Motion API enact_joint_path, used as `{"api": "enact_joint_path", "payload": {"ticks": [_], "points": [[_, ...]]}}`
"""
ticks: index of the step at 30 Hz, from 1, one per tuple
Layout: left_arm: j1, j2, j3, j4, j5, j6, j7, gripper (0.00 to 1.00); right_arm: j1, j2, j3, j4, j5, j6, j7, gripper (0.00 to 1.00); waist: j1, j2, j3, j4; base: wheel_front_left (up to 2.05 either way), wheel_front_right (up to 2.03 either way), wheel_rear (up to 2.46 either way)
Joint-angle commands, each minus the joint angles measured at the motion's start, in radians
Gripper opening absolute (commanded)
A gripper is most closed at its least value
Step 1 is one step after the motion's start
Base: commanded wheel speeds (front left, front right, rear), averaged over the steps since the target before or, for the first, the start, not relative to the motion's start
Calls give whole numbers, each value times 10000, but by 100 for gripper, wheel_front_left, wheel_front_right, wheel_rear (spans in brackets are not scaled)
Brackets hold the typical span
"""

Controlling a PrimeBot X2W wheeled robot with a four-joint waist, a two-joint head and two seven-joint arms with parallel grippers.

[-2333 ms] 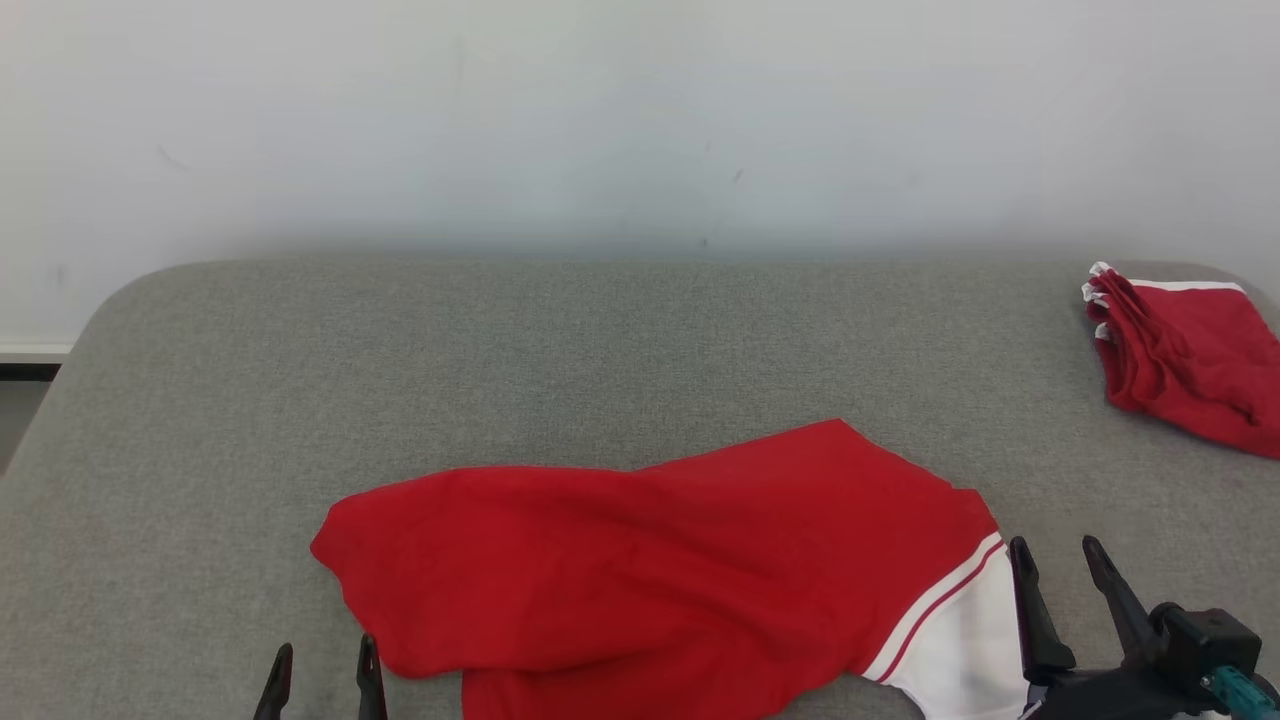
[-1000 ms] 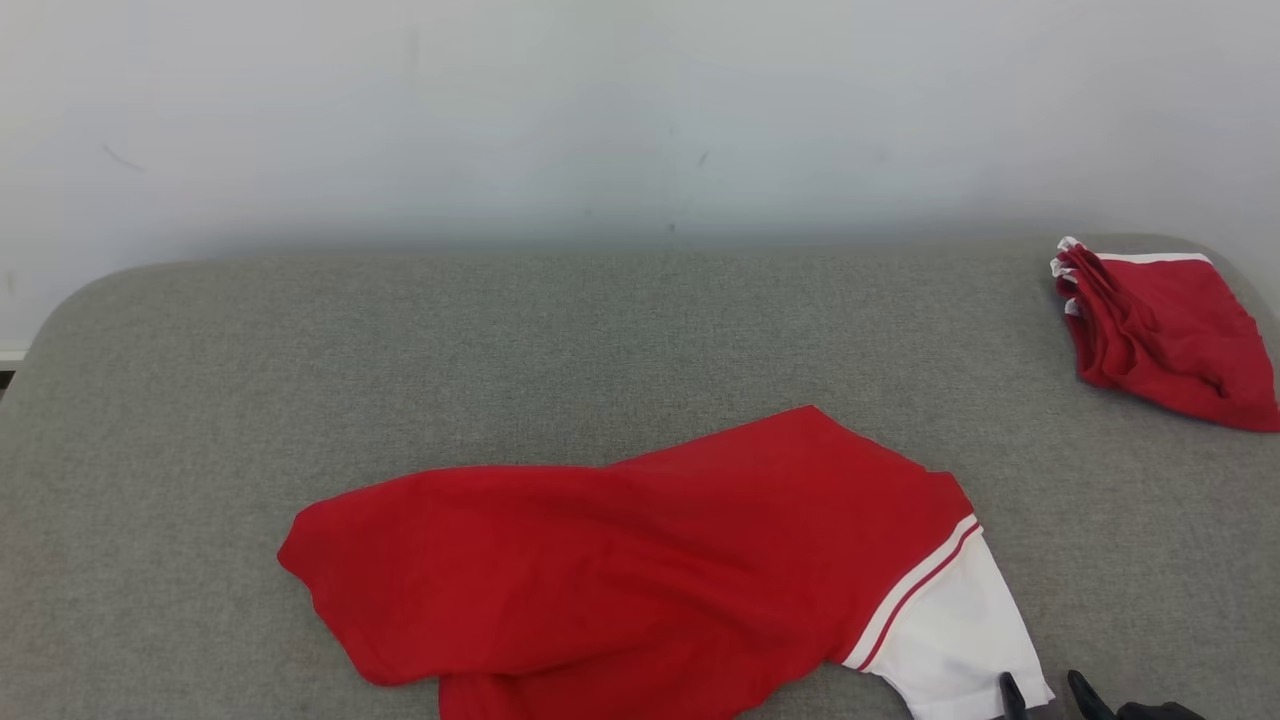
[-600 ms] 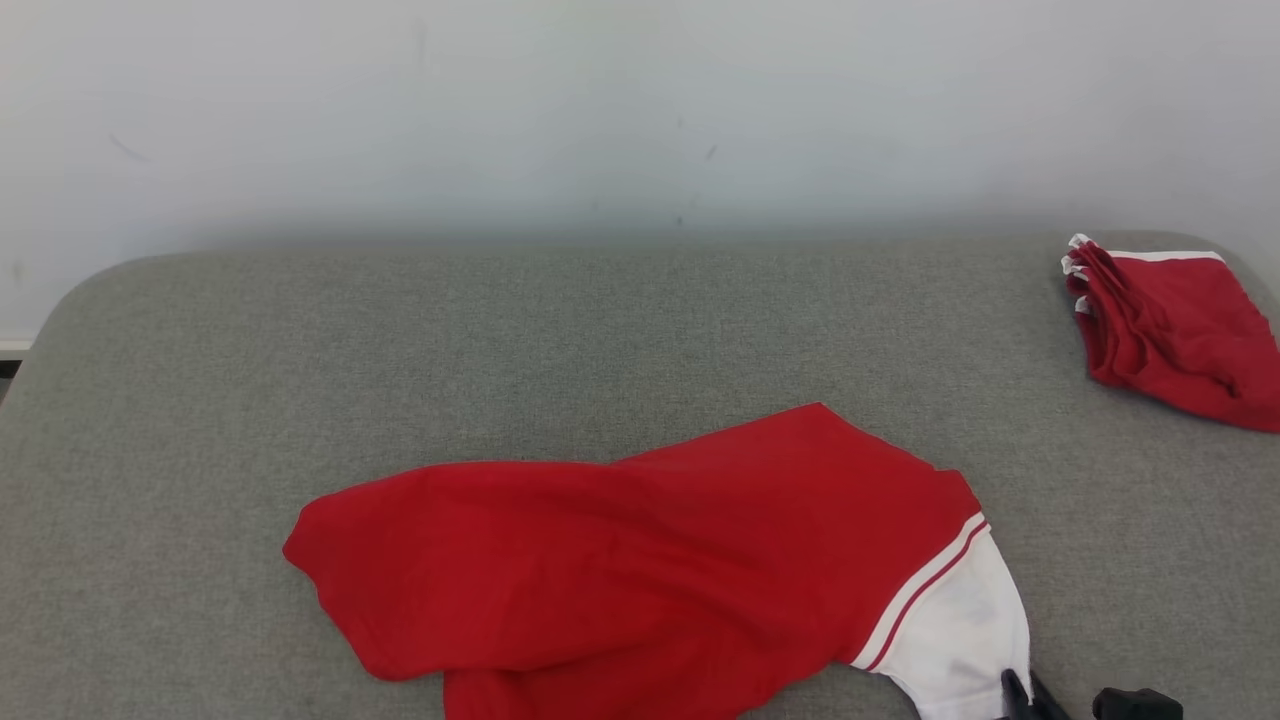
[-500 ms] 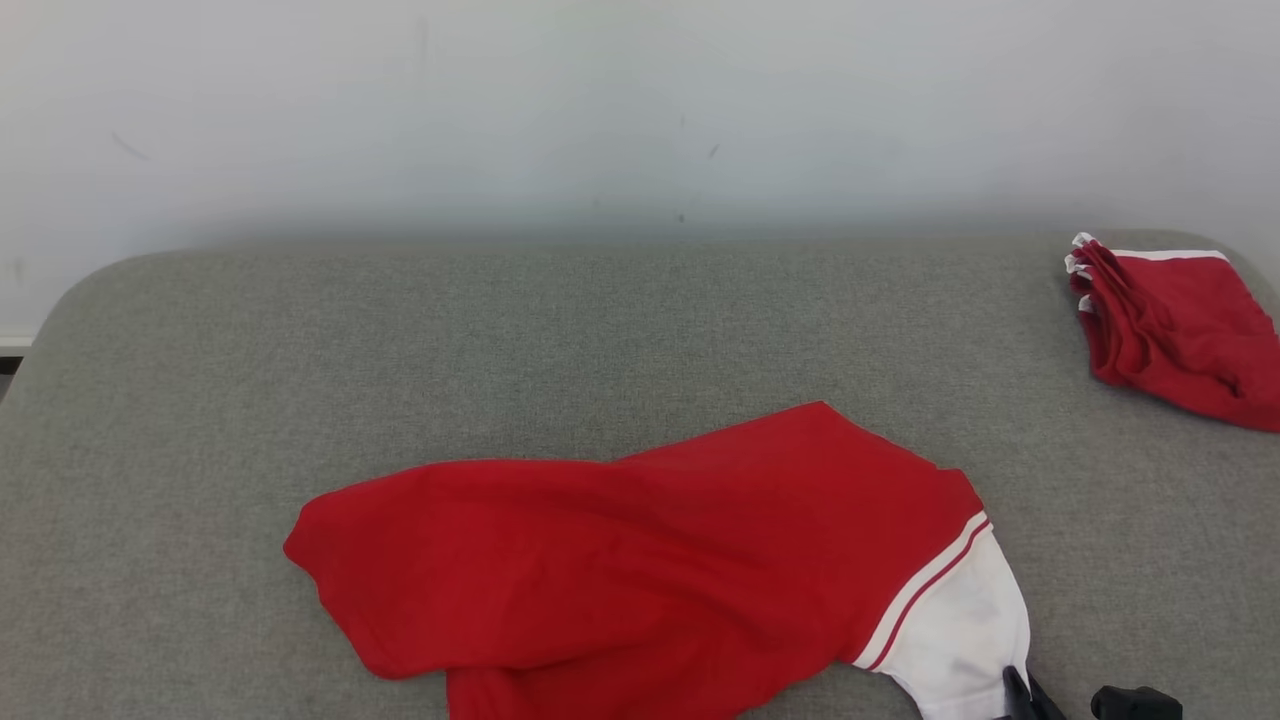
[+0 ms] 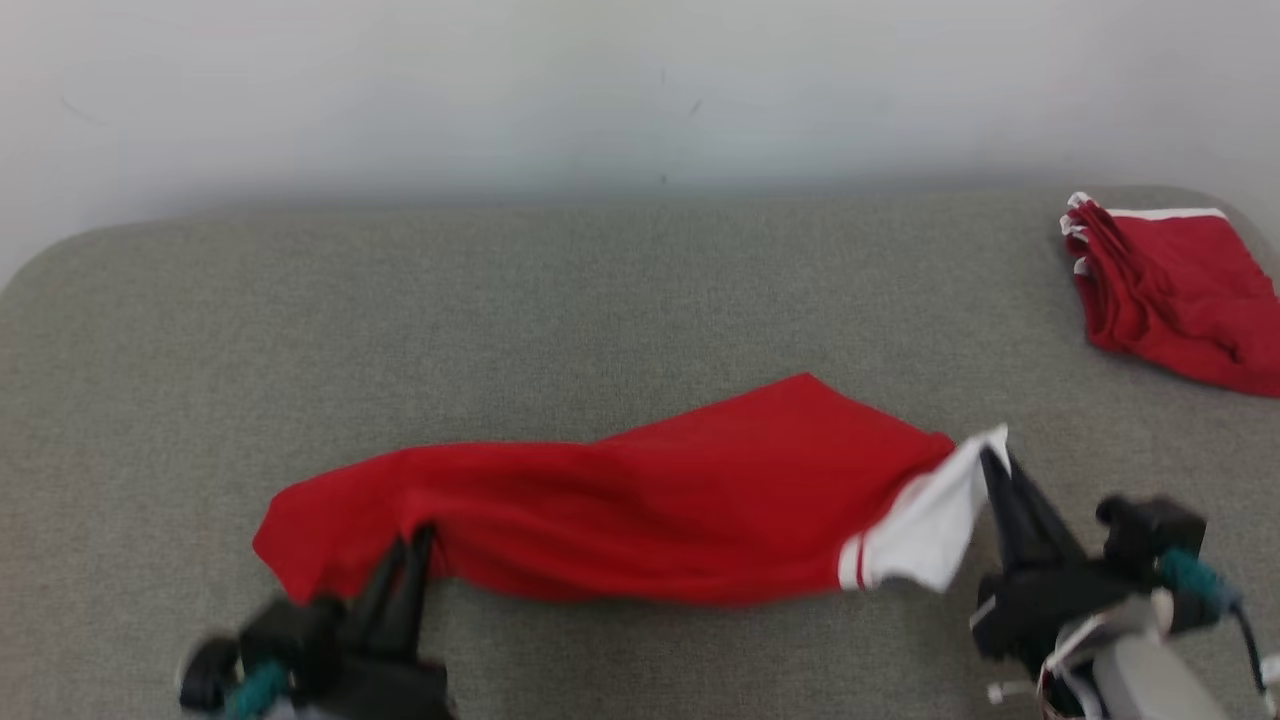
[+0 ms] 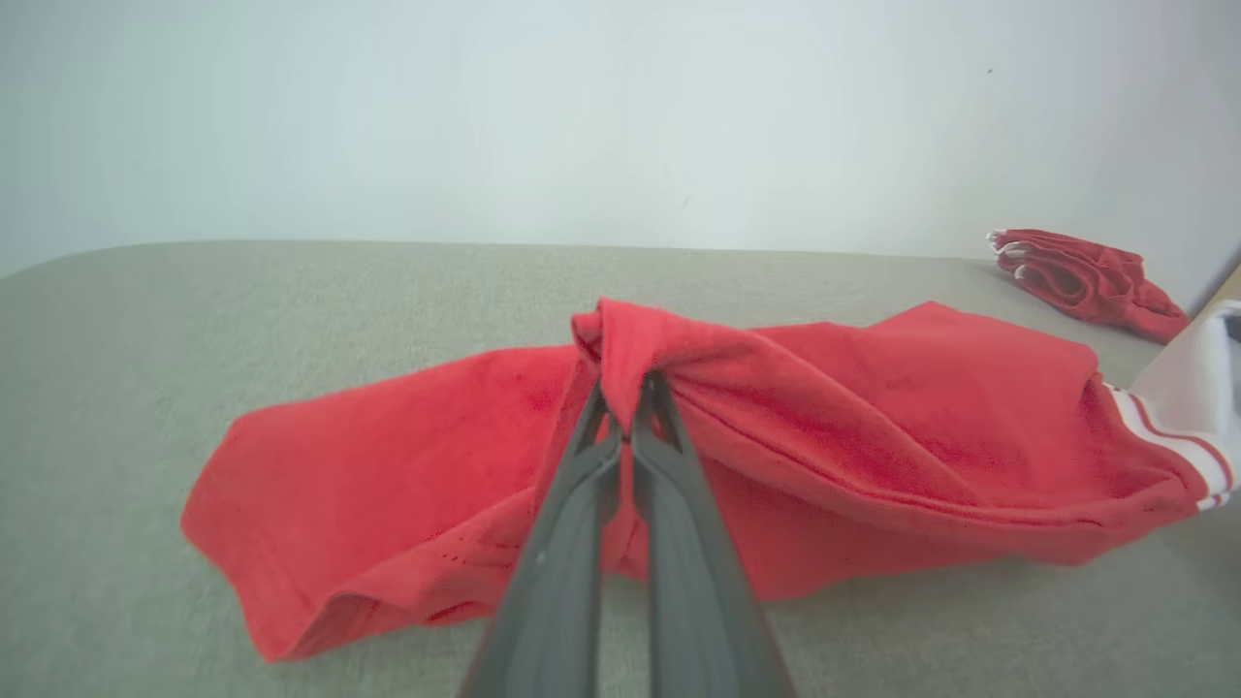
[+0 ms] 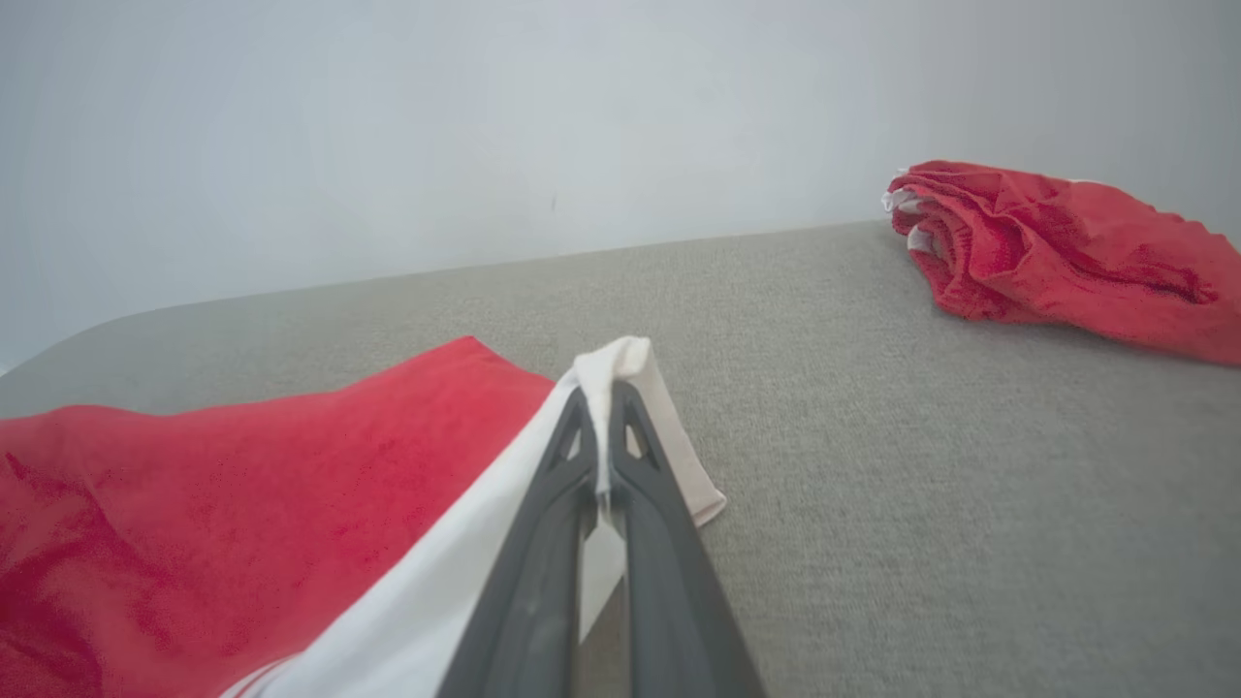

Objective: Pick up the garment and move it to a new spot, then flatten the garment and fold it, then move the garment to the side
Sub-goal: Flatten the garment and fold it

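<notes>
Dark fingers of the left gripper (image 6: pixel 625 390) pinch tight on a raised fold of the red garment (image 5: pixel 650 500) near its left end. The right gripper (image 7: pixel 601 396) is clamped the same way on the white sleeve (image 5: pixel 930 525), holding its edge up off the grey padded table (image 5: pixel 600 290). The garment sags between them, near the table's front. A folded red pile (image 5: pixel 1170 290) lies well apart, at the far right corner.

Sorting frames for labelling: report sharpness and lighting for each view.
Head view: motion-smeared throughout, worst on the left gripper and right gripper. Left wrist view: garment crisp, bottom edge slightly soft. Right wrist view: sharp out to the folded pile; light flat and even, no glare.
</notes>
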Motion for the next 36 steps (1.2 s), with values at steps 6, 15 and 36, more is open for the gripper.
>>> {"api": "enact_joint_path", "payload": {"ticks": [6,15,36], "points": [[-3248,1316,-666,-802,-527,-1,1126,0,-2670,-232,155,-425,-144,-27,698,0,-2,-1,1151,-204,0,0,0],[-9082,3060,-1491,18,-1962,7,2422,0,-8338,-256,366,608,-271,-27,1616,0,-2,-1,3586,-557,0,0,0],[-18333,3329,-3282,4838,-3139,6,1935,0,-17742,-305,1704,3942,-218,-27,2260,0,-2,-1,5895,-1511,0,0,0]]}}
